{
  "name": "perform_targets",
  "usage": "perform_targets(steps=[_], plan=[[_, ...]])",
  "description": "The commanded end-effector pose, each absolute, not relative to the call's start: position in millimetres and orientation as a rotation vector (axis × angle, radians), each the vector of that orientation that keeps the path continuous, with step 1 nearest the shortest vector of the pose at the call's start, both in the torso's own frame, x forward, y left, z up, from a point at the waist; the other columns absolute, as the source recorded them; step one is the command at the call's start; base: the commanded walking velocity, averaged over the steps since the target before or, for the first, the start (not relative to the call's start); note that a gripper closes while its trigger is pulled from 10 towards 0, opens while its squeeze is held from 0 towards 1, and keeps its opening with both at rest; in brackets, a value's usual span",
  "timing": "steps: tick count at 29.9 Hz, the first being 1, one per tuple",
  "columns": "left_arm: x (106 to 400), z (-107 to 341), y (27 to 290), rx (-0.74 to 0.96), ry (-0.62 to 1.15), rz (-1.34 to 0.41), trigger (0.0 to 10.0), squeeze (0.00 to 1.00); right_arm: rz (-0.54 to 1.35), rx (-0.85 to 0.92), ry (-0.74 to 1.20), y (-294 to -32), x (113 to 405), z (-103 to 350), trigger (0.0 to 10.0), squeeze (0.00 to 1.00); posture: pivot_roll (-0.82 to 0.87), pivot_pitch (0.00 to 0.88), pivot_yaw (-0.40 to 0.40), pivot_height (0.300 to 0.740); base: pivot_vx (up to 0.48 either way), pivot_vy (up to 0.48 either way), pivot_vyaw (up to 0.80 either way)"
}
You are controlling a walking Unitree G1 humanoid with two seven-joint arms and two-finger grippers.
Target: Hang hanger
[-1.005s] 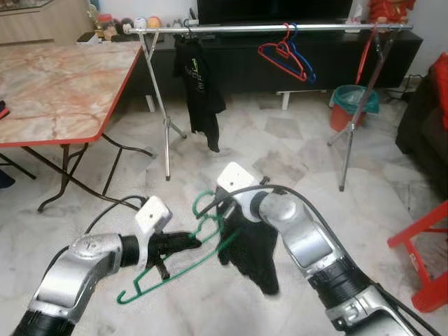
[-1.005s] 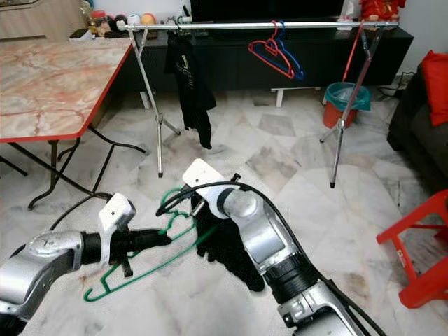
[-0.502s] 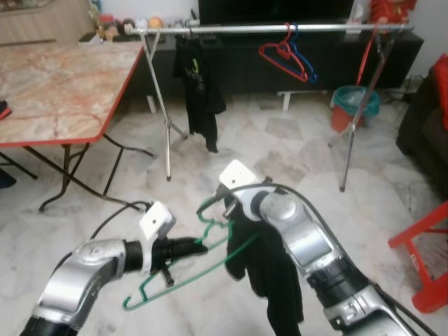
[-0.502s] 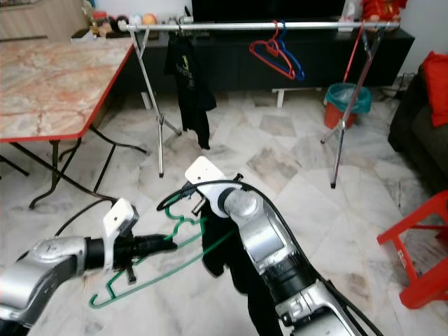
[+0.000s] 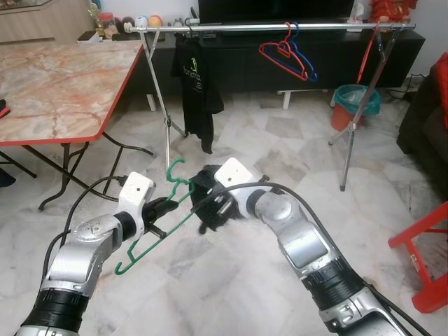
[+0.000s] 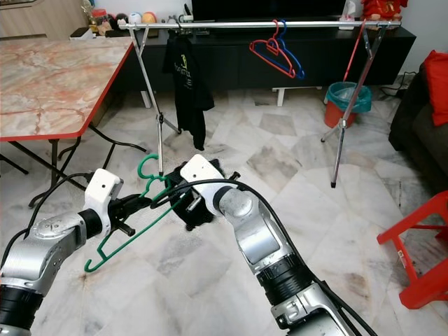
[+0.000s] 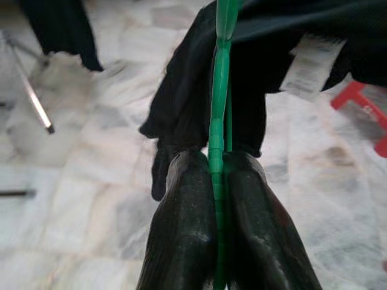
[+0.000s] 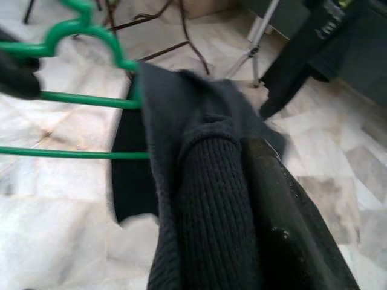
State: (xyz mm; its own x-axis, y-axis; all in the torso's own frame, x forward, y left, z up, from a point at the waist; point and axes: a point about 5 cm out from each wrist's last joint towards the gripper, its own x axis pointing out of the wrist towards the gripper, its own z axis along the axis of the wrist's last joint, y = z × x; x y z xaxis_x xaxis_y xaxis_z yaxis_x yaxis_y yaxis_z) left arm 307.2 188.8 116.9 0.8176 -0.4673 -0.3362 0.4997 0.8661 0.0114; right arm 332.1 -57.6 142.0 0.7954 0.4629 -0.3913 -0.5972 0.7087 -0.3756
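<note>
above the marble floor [image 5: 231,280], well short of the rack, both arms hold the load up between them. the left gripper [image 7: 219,166] is closed tight on one arm of the green hanger [image 5: 150,231], its two fingers [image 7: 187,223] pressed either side of the thin plastic. the hanger tilts, hook [image 5: 175,168] uppermost, lower end hanging down toward the floor. the right gripper [image 5: 217,203] is clamped on a bunch of the black garment [image 8: 199,199], which is draped over the hanger's far arm, right beside the left fingertips. the step in hand looks to be dressing the hanger; the cloth does not yet sit on both shoulders. the rail [image 5: 280,28] stands well apart across the room, bearing a black shirt [image 5: 199,84] near its left end and red and blue hangers [image 5: 285,57] past the middle, with bare rail between them. next, i judge, the robot must finish putting the garment on the hanger, whose near arm is still bare, then walk closer, lift the hook above the rail and lower it onto that bare stretch, and the right gripper must let go without dragging the cloth off.
</note>
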Motion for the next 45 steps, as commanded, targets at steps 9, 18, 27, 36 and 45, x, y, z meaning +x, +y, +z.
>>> perform_targets(steps=[9, 18, 27, 36, 45], plan=[[304, 127, 194, 0.144, 0.319, -0.575, 10.0, 0.0, 0.407, -0.483, 0.278, -77, 344, 146, 10.0, 0.0, 0.0, 0.031, 0.049, 0.74, 0.0, 0.0, 0.0], [280, 128, 180, 0.136, 0.358, -0.843, 10.0, 0.0, 0.414, -0.508, 0.292, -74, 342, 139, 10.0, 0.0, 0.0, 0.03, 0.049, 0.74, 0.0, 0.0, 0.0], [251, 124, 173, 0.111, 0.447, -1.076, 10.0, 0.0, 0.398, -0.542, 0.314, -81, 344, 134, 10.0, 0.0, 0.0, 0.028, 0.049, 0.74, 0.0, 0.0, 0.0], [292, 139, 183, 0.14, 0.26, -0.733, 10.0, 0.0, 0.419, -0.541, 0.32, -76, 340, 132, 10.0, 0.0, 0.0, 0.022, 0.049, 0.74, 0.0, 0.0, 0.0], [285, 134, 185, 0.151, 0.329, -0.791, 10.0, 0.0, 0.406, -0.52, 0.305, -74, 340, 135, 10.0, 0.0, -0.01, 0.017, 0.051, 0.74, 0.0, 0.0, 0.0]])
